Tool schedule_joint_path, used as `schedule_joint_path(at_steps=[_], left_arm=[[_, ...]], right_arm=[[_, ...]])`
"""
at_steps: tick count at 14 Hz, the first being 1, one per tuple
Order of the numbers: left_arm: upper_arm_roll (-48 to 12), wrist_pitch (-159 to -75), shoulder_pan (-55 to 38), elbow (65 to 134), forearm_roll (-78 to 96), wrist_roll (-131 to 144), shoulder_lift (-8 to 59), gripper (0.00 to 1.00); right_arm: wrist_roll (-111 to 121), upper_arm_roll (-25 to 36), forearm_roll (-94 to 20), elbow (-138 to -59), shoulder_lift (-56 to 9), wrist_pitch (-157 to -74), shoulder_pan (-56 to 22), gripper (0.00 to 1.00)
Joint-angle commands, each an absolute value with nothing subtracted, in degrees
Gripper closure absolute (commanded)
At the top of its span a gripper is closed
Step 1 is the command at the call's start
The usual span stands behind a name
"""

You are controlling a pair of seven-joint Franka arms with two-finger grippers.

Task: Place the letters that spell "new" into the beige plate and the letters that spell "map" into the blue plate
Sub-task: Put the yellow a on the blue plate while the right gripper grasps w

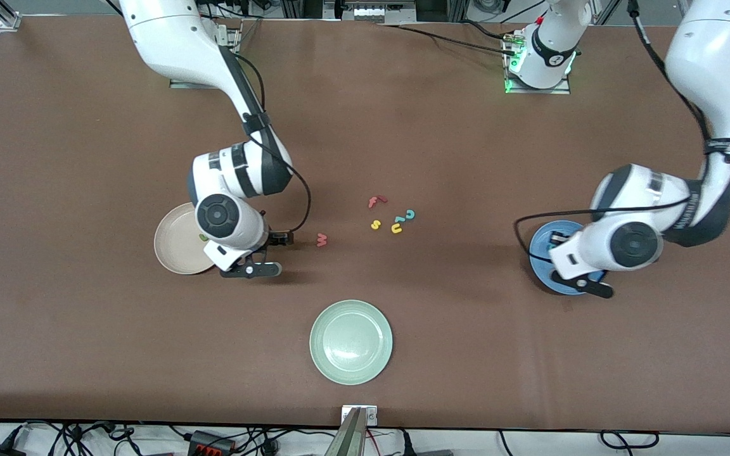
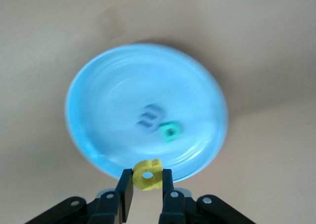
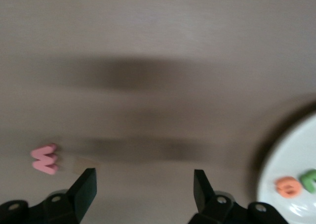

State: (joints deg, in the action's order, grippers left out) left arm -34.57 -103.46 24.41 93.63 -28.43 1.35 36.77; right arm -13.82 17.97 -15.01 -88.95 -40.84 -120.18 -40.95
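Observation:
My left gripper point(image 2: 146, 184) is shut on the yellow a point(image 2: 146, 174), held over the rim of the blue plate point(image 2: 98, 110). In that plate lie the blue m point(image 2: 149, 117) and the teal p point(image 2: 171, 131). In the front view the left gripper point(image 1: 556, 242) hangs over the blue plate point(image 1: 539, 247). My right gripper point(image 3: 144, 184) is open and holds nothing. It is over the table between the beige plate point(image 3: 281, 159) and the pinkish-red w point(image 3: 45, 158). The orange e point(image 3: 289, 186) and green n point(image 3: 308, 179) lie in the beige plate point(image 1: 172, 244). The w point(image 1: 321, 239) rests on the table beside the right gripper point(image 1: 279, 239).
A pale green plate point(image 1: 351, 342) sits nearer the front camera, mid-table. A loose cluster lies mid-table: red f point(image 1: 376, 201), yellow s point(image 1: 376, 224), yellow u point(image 1: 397, 228), teal c point(image 1: 409, 215).

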Motion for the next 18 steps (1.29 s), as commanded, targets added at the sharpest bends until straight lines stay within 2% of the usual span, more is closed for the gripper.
schedule_joint_path(at_steps=[1,2,4,7,9,12,15,18], left_arm=[[-35.8,-107.0,28.5,99.1,-29.3,-0.4,36.7,0.79],[-35.9,-108.5,29.4,100.5,-29.3,-0.4,36.7,0.66],[-35.9,-109.1,29.4,100.8,-29.0,0.3,36.7,0.0],[-36.5,-108.7,29.0,100.1,-28.8,0.3,36.2,0.0],[-39.0,-108.3,29.4,98.2,-28.4,0.2,36.0,0.0],[-42.5,-103.2,29.3,92.9,-28.3,0.2,36.0,0.0],[-47.1,-97.1,29.7,87.6,-28.3,0.2,35.1,0.0],[-50.4,-88.2,29.7,83.3,-28.2,0.4,32.4,0.0]], right_arm=[[-18.0,18.3,-15.9,-86.5,-44.5,-123.8,-44.3,0.14],[-19.5,18.3,-15.9,-86.4,-45.2,-125.3,-45.7,0.15],[-22.6,17.9,-15.9,-85.4,-46.3,-126.1,-47.1,0.18],[-26.2,17.5,-15.9,-82.9,-48.5,-126.2,-49.0,0.21],[-27.6,17.0,-15.9,-81.4,-49.7,-126.3,-49.0,0.23],[-28.0,16.7,-15.9,-80.9,-50.3,-126.7,-49.0,0.32],[-28.0,16.6,-15.9,-80.9,-50.7,-126.7,-49.0,0.37],[-27.7,16.6,-15.9,-80.9,-50.9,-126.7,-49.0,0.57]])
